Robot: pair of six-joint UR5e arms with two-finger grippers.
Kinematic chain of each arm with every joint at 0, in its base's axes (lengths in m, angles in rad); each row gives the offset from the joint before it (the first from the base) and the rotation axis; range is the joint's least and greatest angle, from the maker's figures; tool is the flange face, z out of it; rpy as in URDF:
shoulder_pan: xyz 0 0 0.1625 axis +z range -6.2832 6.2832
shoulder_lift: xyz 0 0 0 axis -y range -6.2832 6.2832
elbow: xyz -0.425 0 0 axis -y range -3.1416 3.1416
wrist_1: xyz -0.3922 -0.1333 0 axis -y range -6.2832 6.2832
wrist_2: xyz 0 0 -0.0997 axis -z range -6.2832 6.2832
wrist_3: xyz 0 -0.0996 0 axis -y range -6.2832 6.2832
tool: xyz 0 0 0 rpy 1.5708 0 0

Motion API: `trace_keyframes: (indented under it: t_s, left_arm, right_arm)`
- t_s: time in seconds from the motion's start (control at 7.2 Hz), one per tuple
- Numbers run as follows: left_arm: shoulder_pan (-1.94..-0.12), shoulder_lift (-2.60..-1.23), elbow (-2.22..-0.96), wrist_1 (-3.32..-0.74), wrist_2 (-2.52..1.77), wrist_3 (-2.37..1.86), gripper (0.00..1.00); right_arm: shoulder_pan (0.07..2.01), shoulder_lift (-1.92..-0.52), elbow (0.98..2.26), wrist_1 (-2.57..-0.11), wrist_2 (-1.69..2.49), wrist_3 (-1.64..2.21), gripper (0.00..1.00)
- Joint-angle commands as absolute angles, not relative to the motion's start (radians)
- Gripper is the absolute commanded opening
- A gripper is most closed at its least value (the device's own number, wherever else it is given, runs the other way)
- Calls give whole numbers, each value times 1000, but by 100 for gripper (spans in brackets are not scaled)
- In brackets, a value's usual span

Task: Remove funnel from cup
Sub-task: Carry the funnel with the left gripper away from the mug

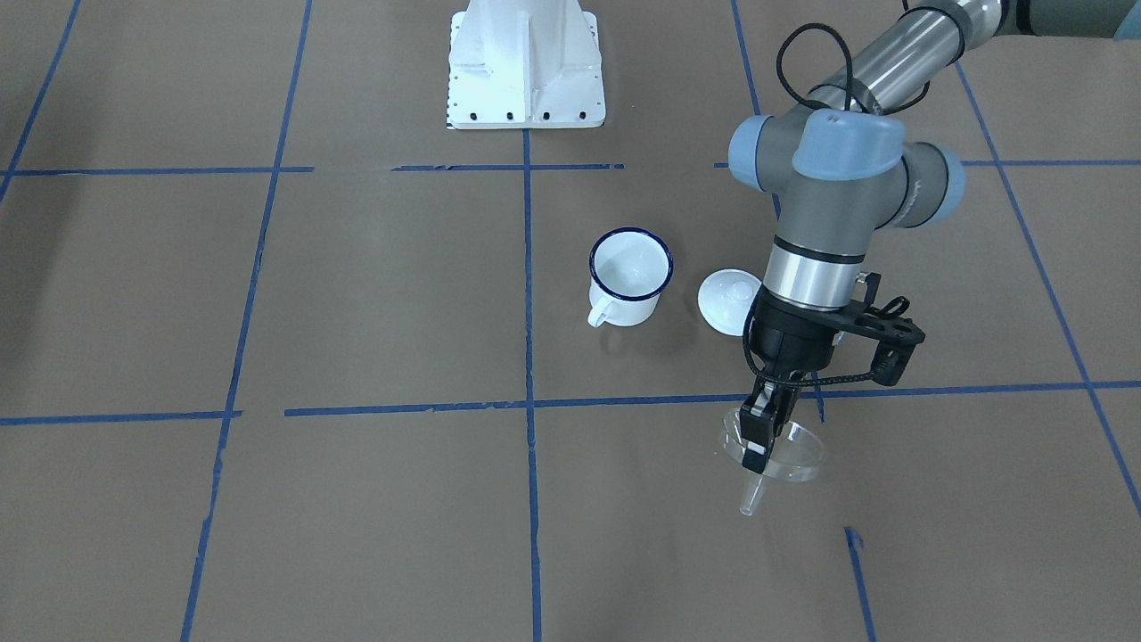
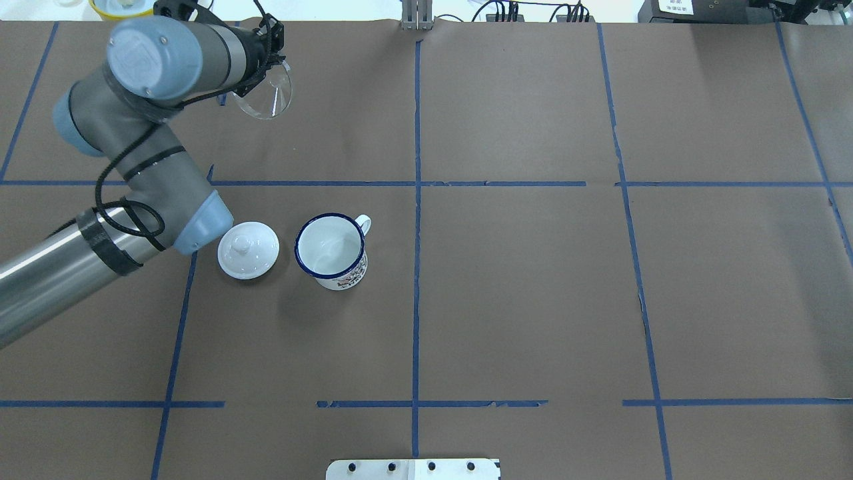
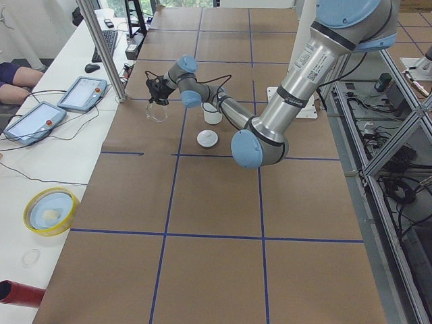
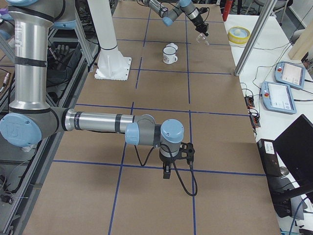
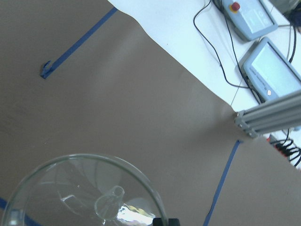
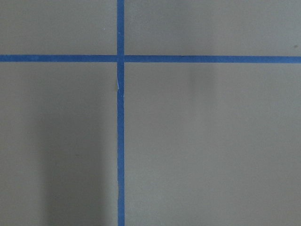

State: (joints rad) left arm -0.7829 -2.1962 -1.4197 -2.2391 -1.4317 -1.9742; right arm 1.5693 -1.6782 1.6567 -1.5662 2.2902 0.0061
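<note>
Clamping the funnel by its rim — left gripper, well apart from the cup.

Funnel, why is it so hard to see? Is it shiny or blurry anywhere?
Front-facing view: the clear funnel lets the brown table show through, and only its rim and spout catch faint light. Overhead view: its rim shines as a thin pale ring. Left wrist view: it sits very close and a bit soft, with a bright glint beside the spout. Side views: too small to tell.

Clear funnel apart from upright cup
</note>
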Motion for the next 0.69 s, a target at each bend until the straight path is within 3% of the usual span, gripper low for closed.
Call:
trace_keyframes:
  t_s: [0.0,0.56]
  left_arm:
    - [-675,-2178,-1336,-2347,-1127,-2107,0]
    - [-650,-2174,-1281,-2400,-1092,-2152,0]
  right_arm:
    - [1569,-1678,1657,-1566,2290,6,100]
    - [1569,-1678,1657,-1566,2290,6,100]
